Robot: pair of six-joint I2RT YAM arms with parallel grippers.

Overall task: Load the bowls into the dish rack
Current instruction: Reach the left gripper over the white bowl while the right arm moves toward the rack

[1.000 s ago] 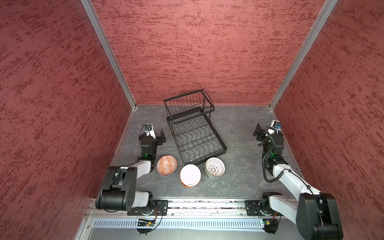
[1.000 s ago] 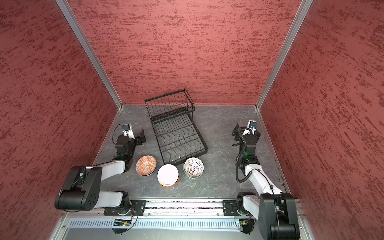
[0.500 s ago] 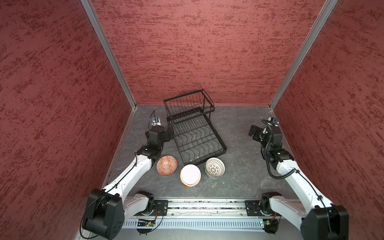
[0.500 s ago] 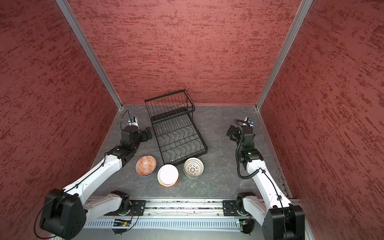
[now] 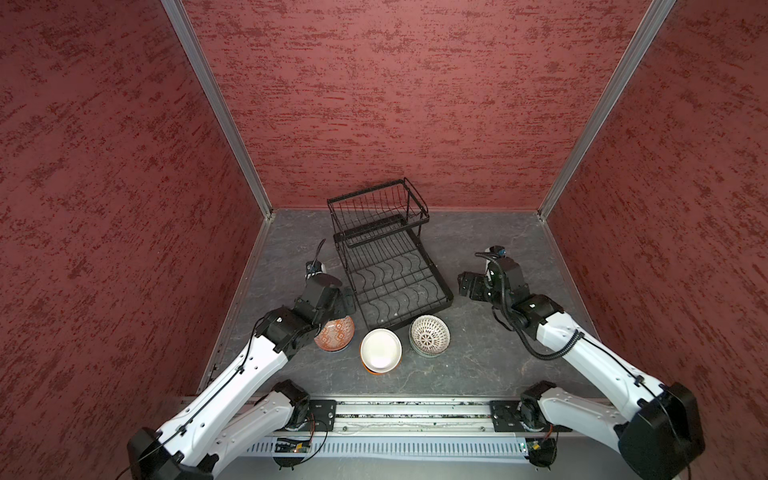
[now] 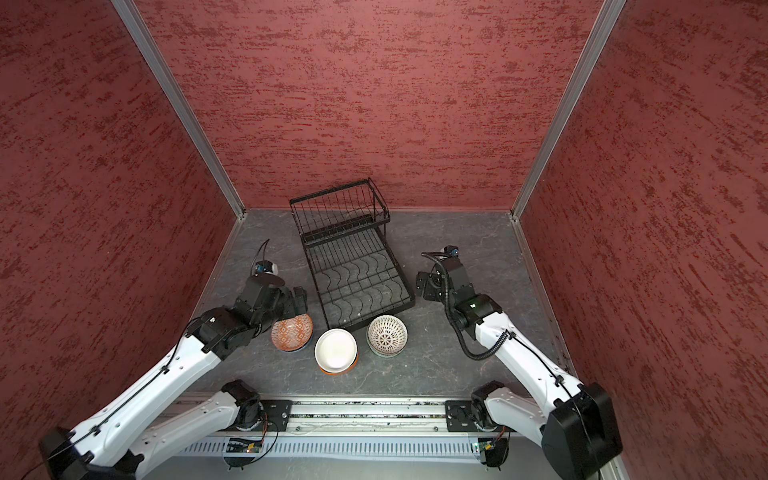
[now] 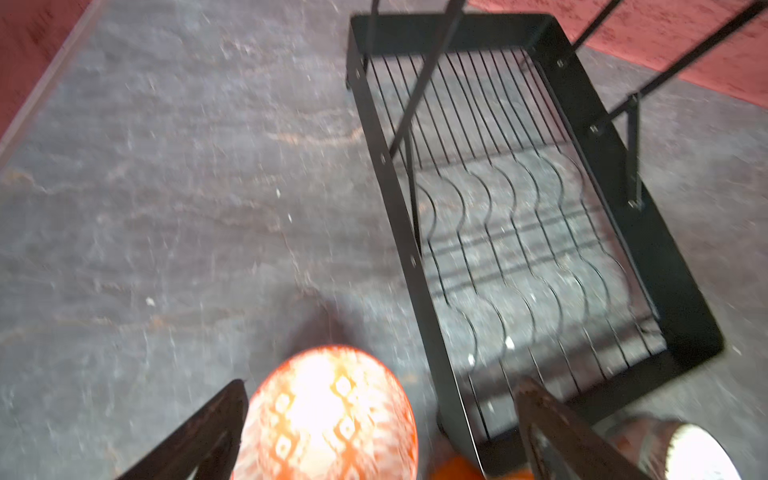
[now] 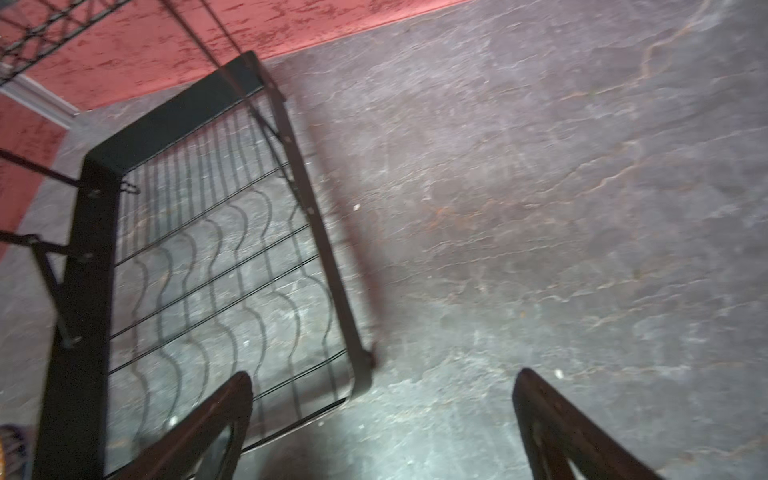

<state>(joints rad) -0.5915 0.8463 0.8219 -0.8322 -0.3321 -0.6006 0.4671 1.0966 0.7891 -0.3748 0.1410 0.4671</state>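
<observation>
Red textured walls (image 5: 415,104) close in a grey, stone-look tabletop (image 5: 478,365). The bowls all sit out on it, and the rack holds nothing.

At the left, the left hand (image 5: 347,301) hovers with its fingers spread wide and nothing between them, over the far edge of a terracotta bowl (image 5: 334,332). In the left wrist view that bowl lies below, between the two fingers. It seems to nest in a darker bowl (image 5: 334,350), so a pinch on the rim could lift both and let the lower one drop. It also lies just beside the near left corner of the black rack (image 5: 407,316). A finger coming down on that side could strike the frame and shove the rack askew.

Next comes a white bowl (image 5: 380,350) nested in an orange bowl (image 5: 374,370), then a patterned bowl (image 5: 429,334) on a pale green bowl (image 5: 428,354), both near the rack's front bar. The same stacking risk applies to them.

At the right, the right hand (image 5: 466,284), also spread and empty, hangs close to the rack's near right corner. A careless sweep toward the bowls could clip it. Glazed rims may slip from a shallow grip.
</observation>
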